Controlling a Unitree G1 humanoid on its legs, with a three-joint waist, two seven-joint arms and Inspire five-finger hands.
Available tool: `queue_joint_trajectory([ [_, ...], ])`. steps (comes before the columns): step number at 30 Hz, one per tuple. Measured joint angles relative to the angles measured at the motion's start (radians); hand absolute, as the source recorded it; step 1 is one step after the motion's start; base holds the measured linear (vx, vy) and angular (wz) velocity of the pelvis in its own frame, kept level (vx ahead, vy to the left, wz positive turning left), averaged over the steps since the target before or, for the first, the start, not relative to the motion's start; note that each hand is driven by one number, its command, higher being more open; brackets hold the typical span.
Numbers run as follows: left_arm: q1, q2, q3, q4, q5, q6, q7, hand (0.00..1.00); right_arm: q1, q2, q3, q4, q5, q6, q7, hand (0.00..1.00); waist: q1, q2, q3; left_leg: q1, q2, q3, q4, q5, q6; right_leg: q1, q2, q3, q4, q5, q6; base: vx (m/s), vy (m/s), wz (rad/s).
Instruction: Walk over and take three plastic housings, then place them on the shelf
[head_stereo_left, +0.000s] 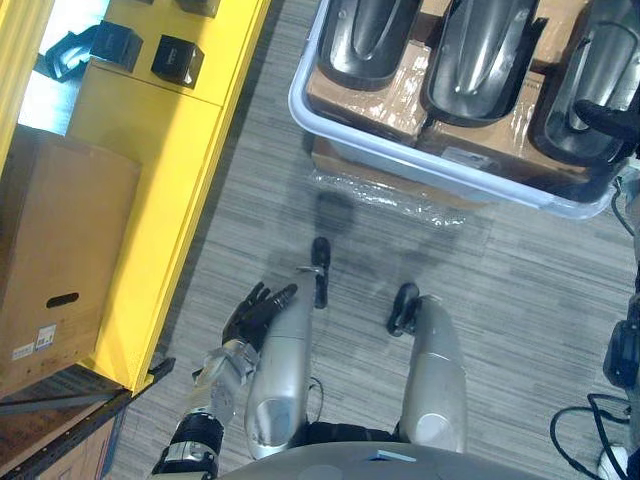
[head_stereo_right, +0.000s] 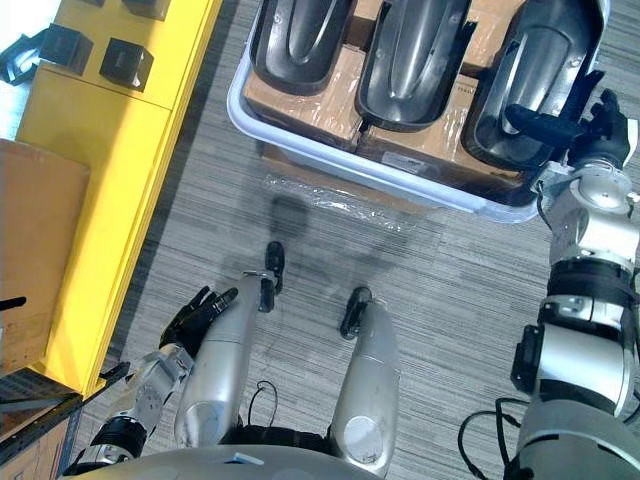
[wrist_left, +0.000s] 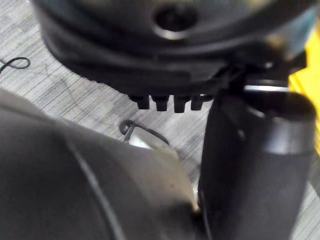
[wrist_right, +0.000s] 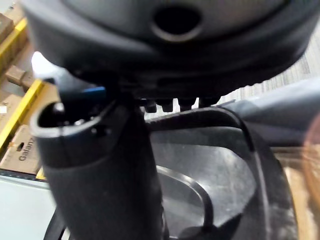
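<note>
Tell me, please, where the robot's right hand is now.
In the right eye view, the right hand is at the far right, over the rightmost plastic housing in the white bin.

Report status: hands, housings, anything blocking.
Left robot hand open, low by yellow shelf. Right robot hand at rightmost housing, grip unclear. Three housings in white bin. Plastic film on floor before bin.

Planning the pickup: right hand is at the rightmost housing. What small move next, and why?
Probably close the right hand on the rightmost plastic housing's rim: its thumb reaches over that rim, its fingers look uncurled, and the housing lies in the white bin.
</note>
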Motion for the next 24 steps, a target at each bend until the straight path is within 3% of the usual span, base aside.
queue_joint_trajectory([
  [6,-0.009,0.002,0.003,0.022,-0.023,-0.004,-0.010,1.00,-0.046,-0.073,0.027,0.104,-0.116,0.039,-0.003,0.00,0.004,0.000,0.000,-0.010,0.000,0.015,-0.001,0.013,0.001,-0.023,-0.017,0.001,0.039,-0.013,-0.008,-0.06,-0.039,0.07],
  [11,-0.010,0.001,0.006,0.039,-0.022,-0.023,-0.014,1.00,-0.078,-0.074,0.046,0.156,-0.192,0.068,0.001,0.00,-0.002,-0.001,0.000,0.001,0.006,0.015,-0.005,0.020,-0.002,-0.014,-0.013,-0.002,0.039,-0.014,-0.010,-0.02,-0.035,-0.01],
  [15,-0.011,-0.001,0.006,0.067,-0.022,-0.045,-0.012,1.00,-0.070,-0.027,0.084,0.174,-0.244,0.096,-0.004,0.00,0.004,-0.004,-0.001,0.062,0.021,0.015,-0.018,0.025,-0.002,0.059,0.002,-0.016,0.002,-0.011,-0.009,0.01,-0.011,-0.02],
  [21,0.001,-0.004,0.005,0.091,-0.059,-0.055,-0.041,1.00,-0.026,0.027,0.063,0.177,-0.224,0.097,-0.128,0.00,0.029,-0.016,-0.003,0.157,0.038,0.033,-0.080,0.027,-0.008,0.161,0.022,-0.026,-0.089,0.013,0.001,0.03,-0.005,-0.04],
  [24,0.015,-0.004,-0.011,0.086,-0.075,-0.099,-0.071,1.00,0.021,0.077,-0.041,0.130,-0.226,0.096,-0.212,0.00,0.026,-0.029,-0.001,0.204,0.038,0.043,-0.102,0.025,0.000,0.215,0.025,-0.030,-0.131,0.022,0.007,0.09,0.007,-0.03],
])
